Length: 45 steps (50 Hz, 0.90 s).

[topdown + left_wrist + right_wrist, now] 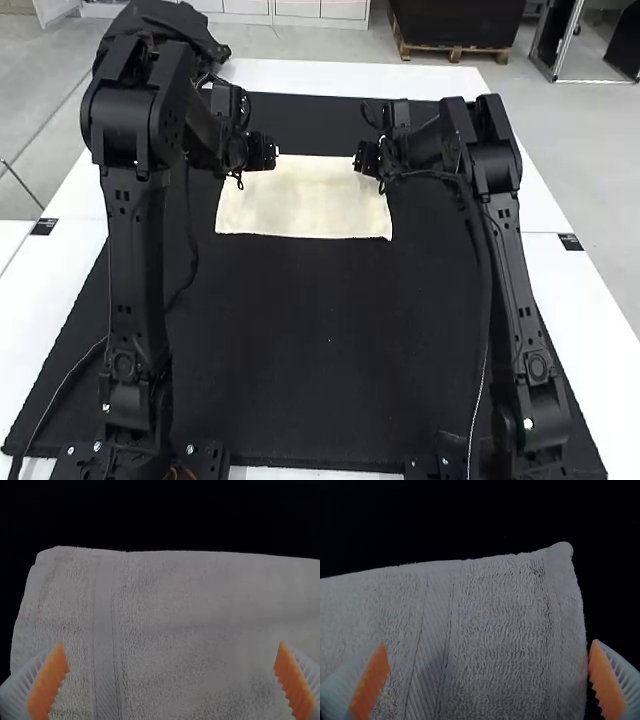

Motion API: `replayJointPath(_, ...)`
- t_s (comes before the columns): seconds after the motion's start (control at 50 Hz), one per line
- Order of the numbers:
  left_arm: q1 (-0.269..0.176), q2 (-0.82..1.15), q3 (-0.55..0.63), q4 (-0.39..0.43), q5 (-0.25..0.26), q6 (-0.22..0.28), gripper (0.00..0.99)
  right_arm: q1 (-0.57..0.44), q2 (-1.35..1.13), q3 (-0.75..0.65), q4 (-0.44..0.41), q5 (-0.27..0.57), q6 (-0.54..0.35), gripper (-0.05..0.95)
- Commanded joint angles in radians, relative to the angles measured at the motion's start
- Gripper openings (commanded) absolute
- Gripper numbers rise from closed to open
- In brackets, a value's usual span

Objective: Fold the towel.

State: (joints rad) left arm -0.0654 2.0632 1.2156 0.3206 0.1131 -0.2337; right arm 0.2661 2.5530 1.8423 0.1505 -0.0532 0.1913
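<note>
a cream terry towel (300,205) is being supported by a black mat (300,350), well beyond the arm bases and near the mat's far end. it is being spread smooth as a wide rectangle, its near edge running almost straight across. in the left wrist view a corner with a small step in its edge is being shown, and a flat woven band (105,630) is being carried along just in from that side. in the right wrist view another corner is being seen, with a rounded tip, and a similar band is being crossed by the light there.

over the towel's left part the left gripper (262,155) is being held, its ribbed white fingers being parted widely, with orange pads (49,682) facing each other. nothing is being gripped. over the right part the right gripper (366,160) is being held, likewise spread wide and empty, one finger being placed beside the towel's side edge. whether the cloth is being touched there cannot be told.

farther out, the towel is being flanked by the left arm (135,260) and the right arm (515,280). the mat is being borne by a white table (50,290).
</note>
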Motion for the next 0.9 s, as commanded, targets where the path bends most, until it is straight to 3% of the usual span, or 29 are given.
replayJointPath(0.0,0.007,0.034,0.038,0.005,0.013,-0.007,0.969,-0.015,0.024,0.025,0.001,0.003,0.004,0.91)
replayJointPath(0.54,0.006,0.038,0.036,0.005,0.013,-0.007,0.969,-0.016,0.044,0.034,-0.006,0.004,0.007,0.91)
replayJointPath(0.88,0.004,0.038,0.036,0.003,0.013,-0.007,0.969,-0.016,0.069,0.044,-0.045,-0.008,0.020,0.81)
